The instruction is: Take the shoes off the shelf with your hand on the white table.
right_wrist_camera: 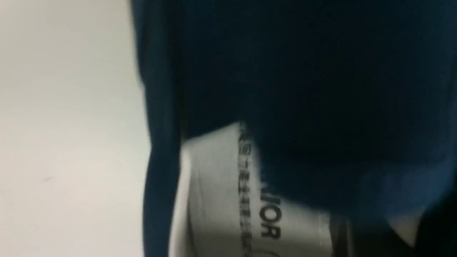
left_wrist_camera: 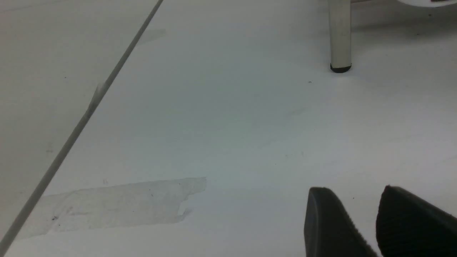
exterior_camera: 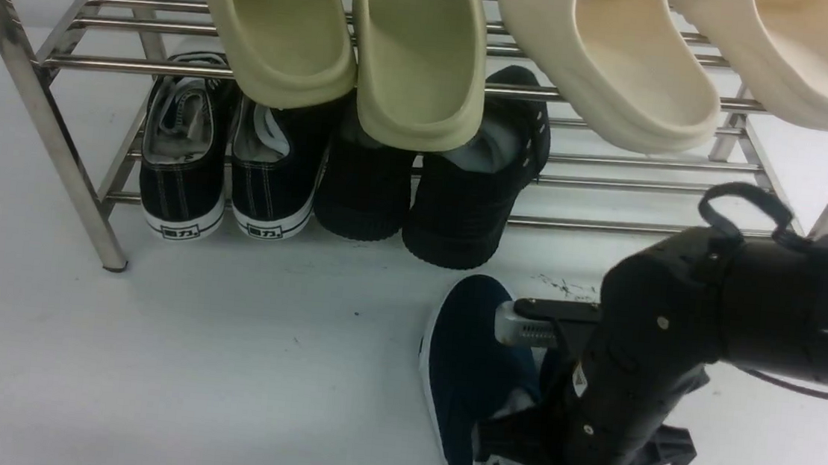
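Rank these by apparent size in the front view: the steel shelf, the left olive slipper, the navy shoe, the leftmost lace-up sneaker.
1. steel shelf
2. left olive slipper and navy shoe: unsure, both partly out of sight
3. leftmost lace-up sneaker

Right arm [exterior_camera: 644, 342] covering heel half of navy shoes [exterior_camera: 467, 349]; 2nd shoe barely showing; jaws hiding behind arm. Right wrist view blurring: insole print [right_wrist_camera: 269, 223] only partly reading. Front view's top edge cutting off 4 slides [exterior_camera: 282, 26]. Left gripper [left_wrist_camera: 353, 194] running off picture edge, 2 finger ends showing.
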Available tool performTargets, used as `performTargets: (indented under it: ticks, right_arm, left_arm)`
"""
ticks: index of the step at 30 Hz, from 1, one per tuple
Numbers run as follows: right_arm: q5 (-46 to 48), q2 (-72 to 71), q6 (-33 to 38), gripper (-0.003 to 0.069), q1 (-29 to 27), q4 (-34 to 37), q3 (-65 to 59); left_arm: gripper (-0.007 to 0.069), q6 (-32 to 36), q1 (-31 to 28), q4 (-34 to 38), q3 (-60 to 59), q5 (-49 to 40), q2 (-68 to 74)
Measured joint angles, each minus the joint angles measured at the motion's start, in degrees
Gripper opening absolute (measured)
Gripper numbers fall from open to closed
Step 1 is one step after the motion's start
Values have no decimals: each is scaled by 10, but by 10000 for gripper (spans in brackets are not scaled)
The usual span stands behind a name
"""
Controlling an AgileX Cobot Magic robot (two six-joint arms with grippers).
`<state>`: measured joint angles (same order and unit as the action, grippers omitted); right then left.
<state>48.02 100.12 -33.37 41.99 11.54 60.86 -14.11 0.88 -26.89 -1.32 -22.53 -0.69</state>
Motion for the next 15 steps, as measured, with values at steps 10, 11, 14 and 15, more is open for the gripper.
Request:
performTargets:
  ticks: [10,11,14,15]
  right_arm:
    - [-5,1,-2,127,13,-11,2]
    - [-5,1,-2,139,13,-12,2]
    - [-7,0,-2,274,16,-13,2]
    - [-8,0,-2,329,16,-12,2]
  left_arm:
    - [240,0,0,0,0,0,0]
    - [240,0,0,0,0,0,0]
    - [240,0,0,0,0,0,0]
    - [240,0,0,0,0,0,0]
